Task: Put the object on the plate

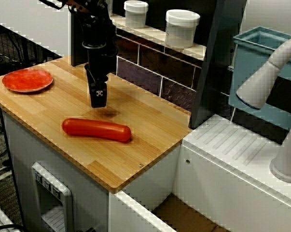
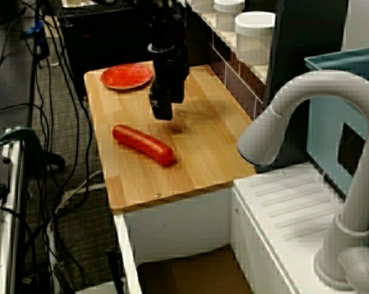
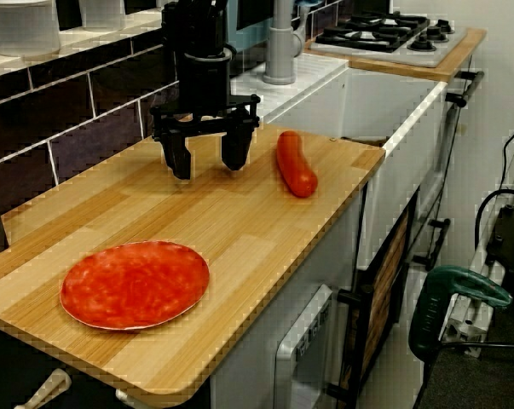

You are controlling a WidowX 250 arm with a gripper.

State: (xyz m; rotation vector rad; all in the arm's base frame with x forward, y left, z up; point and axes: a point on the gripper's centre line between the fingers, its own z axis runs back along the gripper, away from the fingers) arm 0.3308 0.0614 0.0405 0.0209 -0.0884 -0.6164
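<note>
Nothing of the task looks done yet: the sausage (image 1: 96, 129) lies flat on the wooden worktop (image 1: 150, 140), nearer its front edge and the sink-side end, well apart from the plate (image 1: 27, 79), which sits bare near the far end's corner. The gripper (image 3: 205, 162) hangs just above the wood beside the sausage, toward the tiled back wall, its jaws spread wide and holding nothing. As I judge it, the grasp, the carry along the worktop and the release onto the plate all remain.

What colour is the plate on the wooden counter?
Red-orange, slightly mottled; the plate shows best in the view from the plate's end.
</note>
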